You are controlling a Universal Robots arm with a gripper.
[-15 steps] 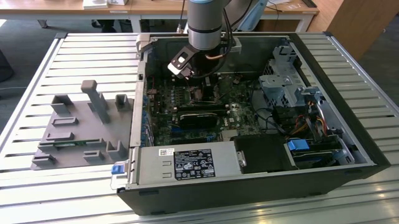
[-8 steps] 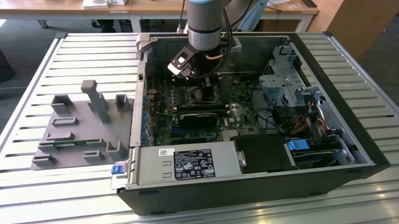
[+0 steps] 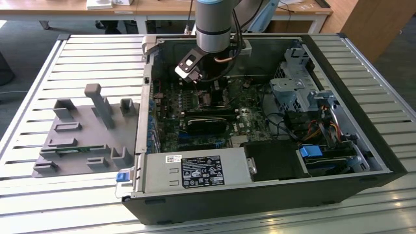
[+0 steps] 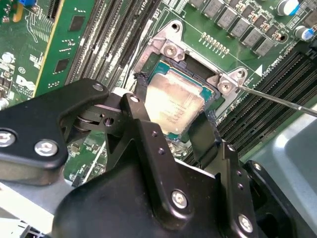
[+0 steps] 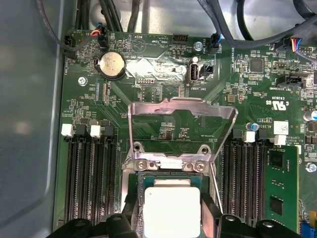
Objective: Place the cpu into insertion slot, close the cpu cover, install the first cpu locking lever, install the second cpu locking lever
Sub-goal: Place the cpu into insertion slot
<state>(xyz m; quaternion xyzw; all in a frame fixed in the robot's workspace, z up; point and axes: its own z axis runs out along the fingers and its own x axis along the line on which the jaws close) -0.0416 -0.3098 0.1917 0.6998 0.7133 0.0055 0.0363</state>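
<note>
Arm [image 3: 213,24] reaches into the open computer case [image 3: 260,200], upper middle of the exterior view, above the motherboard [image 3: 172,105]. Second wrist view: gripper [image 4: 173,103] open around the cpu [image 4: 171,96], one fingertip [image 4: 141,88] beside each of two opposite edges. The cpu sits silver side up inside the insertion slot [image 4: 197,76]. First wrist view: cpu cover [image 5: 181,106] swung up and open, clear of the cpu [image 5: 172,208]. Thin locking lever [image 4: 277,99] lies unlatched beside the slot.

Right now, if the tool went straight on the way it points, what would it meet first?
Probably the insertion slot: the tool points down at it with the cpu between its fingers, cpu cover standing open. Depth is unclear; the cpu may already touch it.
</note>
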